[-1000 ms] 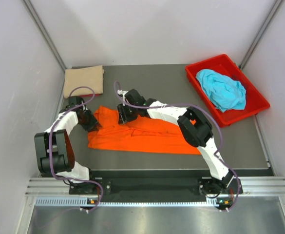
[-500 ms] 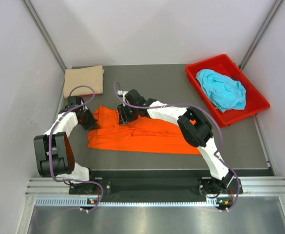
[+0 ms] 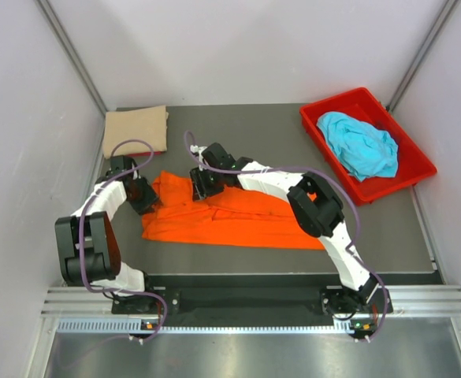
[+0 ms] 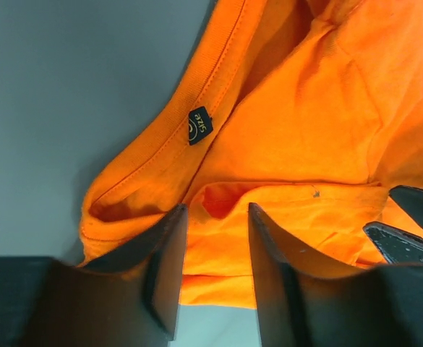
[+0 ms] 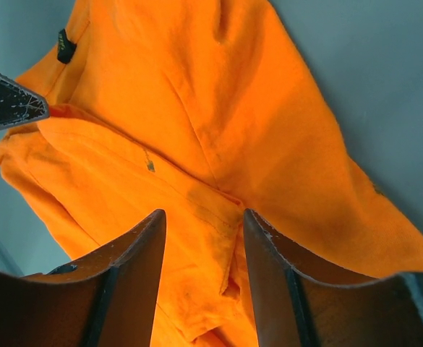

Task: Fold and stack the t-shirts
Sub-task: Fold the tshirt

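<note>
Left of frame centre, the left claw [image 3: 148, 200] and right claw [image 3: 199, 189] are hovering, jaws apart, over the orange t-shirt [image 3: 238, 218].

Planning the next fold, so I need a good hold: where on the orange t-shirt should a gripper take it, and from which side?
Probably at the collar end of the orange t-shirt, where the folded-over edge forms a raised ridge. Come straight down from above, a finger on each side of it; elsewhere the cloth also has raised folds to pinch. The left gripper hovers open there.
</note>
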Action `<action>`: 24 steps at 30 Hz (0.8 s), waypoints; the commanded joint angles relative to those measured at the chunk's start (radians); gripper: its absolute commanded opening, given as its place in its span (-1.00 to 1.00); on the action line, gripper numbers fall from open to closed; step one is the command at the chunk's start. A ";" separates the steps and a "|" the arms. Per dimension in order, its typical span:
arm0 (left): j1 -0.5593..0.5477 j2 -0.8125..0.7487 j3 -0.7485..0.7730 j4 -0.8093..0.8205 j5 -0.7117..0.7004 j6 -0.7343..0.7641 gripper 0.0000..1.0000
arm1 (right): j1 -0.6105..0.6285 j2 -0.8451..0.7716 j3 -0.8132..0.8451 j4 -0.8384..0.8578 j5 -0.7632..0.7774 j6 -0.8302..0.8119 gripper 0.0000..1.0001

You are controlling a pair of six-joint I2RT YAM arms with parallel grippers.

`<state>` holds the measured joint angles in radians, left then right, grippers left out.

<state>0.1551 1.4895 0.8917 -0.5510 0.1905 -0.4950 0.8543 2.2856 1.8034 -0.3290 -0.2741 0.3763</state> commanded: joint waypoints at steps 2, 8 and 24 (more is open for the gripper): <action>-0.002 0.035 -0.007 0.032 0.038 0.019 -0.18 | -0.008 0.026 0.073 -0.010 -0.023 -0.008 -0.05; -0.002 0.046 -0.008 0.063 0.098 0.024 -0.39 | -0.008 0.031 0.074 0.010 -0.059 -0.001 -0.19; -0.028 -0.023 -0.004 -0.016 0.110 0.022 -1.00 | -0.009 -0.014 0.044 -0.001 -0.025 -0.002 -1.00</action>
<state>0.1387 1.5200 0.8845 -0.5468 0.2817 -0.4763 0.8524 2.3024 1.8343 -0.3412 -0.3111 0.3798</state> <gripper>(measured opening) 0.012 0.006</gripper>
